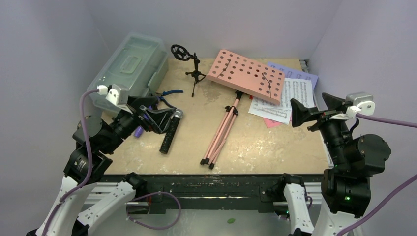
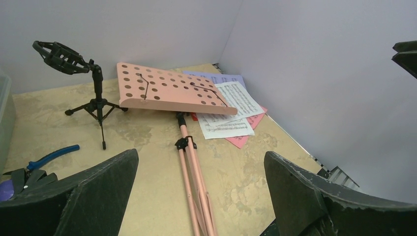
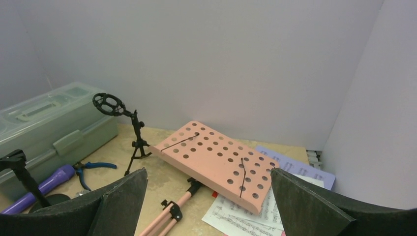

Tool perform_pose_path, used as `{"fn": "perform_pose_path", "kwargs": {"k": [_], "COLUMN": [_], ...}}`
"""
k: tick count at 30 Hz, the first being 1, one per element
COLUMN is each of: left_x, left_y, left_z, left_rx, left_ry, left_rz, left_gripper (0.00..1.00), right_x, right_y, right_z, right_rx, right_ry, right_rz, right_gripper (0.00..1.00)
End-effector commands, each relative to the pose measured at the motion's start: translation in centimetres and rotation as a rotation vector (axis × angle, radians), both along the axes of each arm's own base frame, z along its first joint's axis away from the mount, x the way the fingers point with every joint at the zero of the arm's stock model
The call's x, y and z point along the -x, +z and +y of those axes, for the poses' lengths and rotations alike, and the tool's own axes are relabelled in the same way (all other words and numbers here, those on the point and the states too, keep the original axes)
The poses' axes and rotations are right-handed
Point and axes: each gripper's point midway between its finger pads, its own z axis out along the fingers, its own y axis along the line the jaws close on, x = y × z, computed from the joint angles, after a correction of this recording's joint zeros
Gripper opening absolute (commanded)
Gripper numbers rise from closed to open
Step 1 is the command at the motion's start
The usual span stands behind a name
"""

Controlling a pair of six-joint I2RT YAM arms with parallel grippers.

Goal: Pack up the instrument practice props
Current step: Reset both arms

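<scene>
We see the pink music rack (image 1: 246,76) lying legs-nearward, plate far, between our wide, empty left gripper (image 2: 201,160) and right gripper (image 3: 209,177).

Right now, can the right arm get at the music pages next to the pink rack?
Probably yes. The right gripper is open and is held well above the pages; the pink rack covers only their left part; the rest lies bare.
</scene>
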Motion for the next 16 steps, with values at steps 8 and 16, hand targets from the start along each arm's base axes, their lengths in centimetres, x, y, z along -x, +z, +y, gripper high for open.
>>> {"fn": "perform_pose_path", "kwargs": {"k": [8,16], "left_x": [0.40,0.13], "left_y": [1.00,0.39], "left_z": [0.16,0.19], "left_rx": [0.044,0.033], "left_ry": [-0.001,0.008], "left_rz": [-0.017,-0.011], "left_gripper": [1.00,1.00], "right_x": [-0.19,-0.57], "right_y": [0.45,-0.03], "right_z": [-0.83,-0.96], "right_rx": [0.013,0.014], "right_ry": [-0.046,-0.048], "right_rz": [-0.038,-0.032], "right_gripper": [0.99,0.99]}}
